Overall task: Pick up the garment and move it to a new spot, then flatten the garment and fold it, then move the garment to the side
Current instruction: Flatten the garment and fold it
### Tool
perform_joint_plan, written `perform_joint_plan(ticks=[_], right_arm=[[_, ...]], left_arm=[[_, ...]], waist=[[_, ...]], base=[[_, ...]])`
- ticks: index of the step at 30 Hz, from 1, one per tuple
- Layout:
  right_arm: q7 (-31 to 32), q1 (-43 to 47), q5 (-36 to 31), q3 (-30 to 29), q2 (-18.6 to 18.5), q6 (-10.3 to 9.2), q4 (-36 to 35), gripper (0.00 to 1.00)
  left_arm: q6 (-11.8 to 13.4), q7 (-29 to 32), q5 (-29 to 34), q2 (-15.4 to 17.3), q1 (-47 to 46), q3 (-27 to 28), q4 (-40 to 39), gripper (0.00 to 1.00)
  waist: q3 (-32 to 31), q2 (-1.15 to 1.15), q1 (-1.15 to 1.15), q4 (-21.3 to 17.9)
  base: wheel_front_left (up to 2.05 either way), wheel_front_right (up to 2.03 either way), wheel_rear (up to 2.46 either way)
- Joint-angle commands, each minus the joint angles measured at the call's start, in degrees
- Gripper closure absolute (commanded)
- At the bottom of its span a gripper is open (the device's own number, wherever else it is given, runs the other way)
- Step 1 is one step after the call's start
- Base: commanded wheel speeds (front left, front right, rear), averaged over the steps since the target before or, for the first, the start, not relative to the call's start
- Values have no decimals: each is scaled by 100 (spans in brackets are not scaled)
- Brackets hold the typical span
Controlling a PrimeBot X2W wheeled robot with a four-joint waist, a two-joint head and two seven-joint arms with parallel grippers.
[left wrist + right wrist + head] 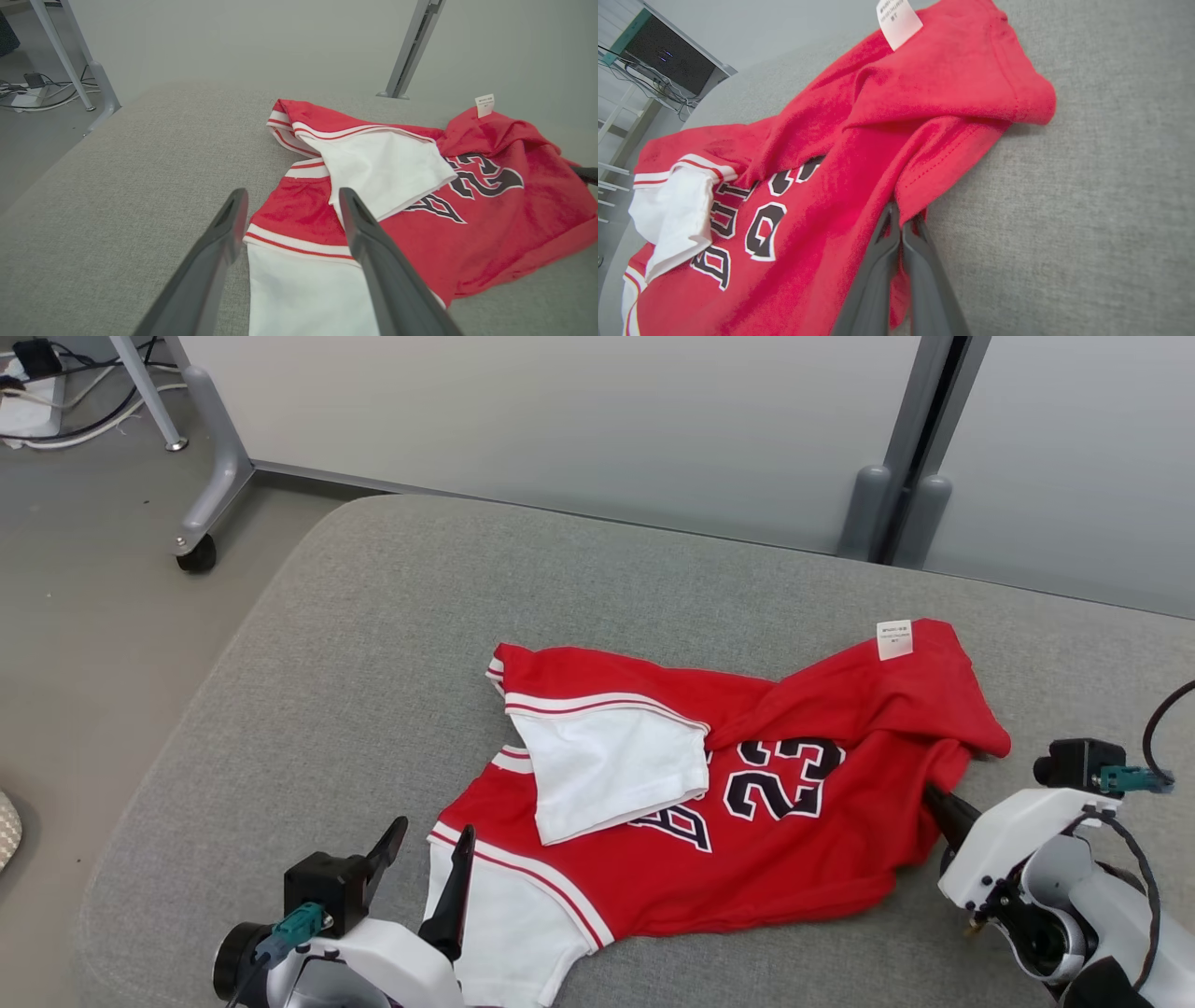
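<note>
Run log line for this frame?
left tool: open, at near white sleeve | right tool: shut on jersey edge | jersey: crumpled on grey cushion

Legend: We read the black, white-edged number "23" (pixel 782 777) on the front of the red garment (pixel 822 868). Beside it we made out the letters "BU" (pixel 720 242), the rest covered by a fold. The white tag (pixel 894 639) bore print too small to read.

Open cushion (pixel 373 644) around garment (pixel 803 840), seemingly.
</note>
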Motion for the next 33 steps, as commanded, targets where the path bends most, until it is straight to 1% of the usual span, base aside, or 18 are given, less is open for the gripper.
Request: perform_joint_plan(ticks=[1, 6, 9, 12, 15, 16, 19, 22, 23, 24, 25, 28, 33], right_arm=[[-58, 0, 28, 36, -89, 3, -167, 100], [-88, -229, 134, 168, -242, 3, -974, 100], [67, -478, 68, 319, -245, 3, -1151, 100], [243, -848, -49, 489, -142, 3, -1049, 100], [410, -1189, -141, 688, 67, 3, -831, 100], [410, -1189, -141, 688, 67, 3, -831, 100], [500, -1505, -221, 912, 289, 3, -542, 100], [574, -1694, -144, 1108, 578, 3, -226, 100], [587, -1748, -133, 1170, 657, 2, -114, 68], [587, -1793, -112, 1242, 742, 3, -30, 11], [560, -1819, -54, 1296, 820, 2, 31, 0], [361, -1846, 64, 1441, 930, 3, 23, 0], [-358, -1798, 169, 1565, 649, 2, -293, 0]], left_arm=[[22, -3, -8, 26, -1, 11, -14, 0], [15, 2, -18, 14, -6, -33, -58, 0], [-13, -22, -34, -31, -67, -74, -39, 0], [-37, -62, -48, -109, -146, -116, 10, 0], [-68, -112, -54, -184, -200, -168, 97, 0], [-68, -112, -54, -184, -200, -168, 97, 0], [-92, -175, -66, -245, -282, -181, 201, 0], [-126, -222, -82, -285, -313, -206, 314, 0], [-135, -237, -89, -293, -328, -214, 349, 0], [-135, -246, -96, -301, -352, -220, 380, 0], [-138, -255, -104, -308, -373, -226, 410, 0], [-147, -275, -119, -294, -381, -216, 477, 0], [-91, -293, -132, -212, -321, -163, 481, 0]], waist=[[-36, 0, 0, -33], [0, 0, 0, -16], [113, 0, 0, 84], [248, 0, 0, 250], [357, 0, 0, 441], [357, 0, 0, 441], [431, 0, 0, 591], [462, 0, 0, 674], [467, 0, 0, 686], [466, 0, 0, 696], [460, 0, 0, 700], [395, 0, 0, 662], [207, 0, 0, 429]], base=[[0, 0, 0], [0, 0, 0], [0, 0, 0], [0, 0, 0], [0, 0, 0], [0, 0, 0], [0, 0, 0], [0, 0, 0], [0, 0, 0], [0, 0, 0], [0, 0, 0], [0, 0, 0], [0, 0, 0]])
